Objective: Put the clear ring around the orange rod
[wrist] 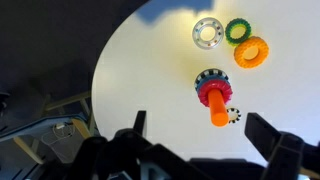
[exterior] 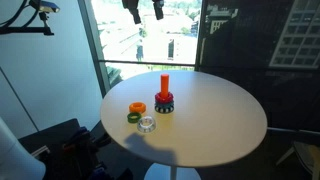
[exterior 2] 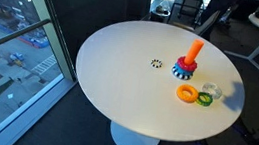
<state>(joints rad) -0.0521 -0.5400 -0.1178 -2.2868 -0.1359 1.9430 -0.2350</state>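
Clear ring [exterior: 147, 124]: flat on the white surface [exterior: 225, 115], near its edge, just beside green ring [exterior: 133, 118], apart from orange rod [exterior: 165, 84].
Hand [wrist: 196, 125]: spread wide, high above the rod.
Open room: bare surface beyond the rod.

No readable text, label, brand or number in any view, only a black-and-white toy ring [exterior 2: 157, 63] on the white table [exterior 2: 107, 90], just beside the orange rod [exterior 2: 195, 52], too small to show any characters
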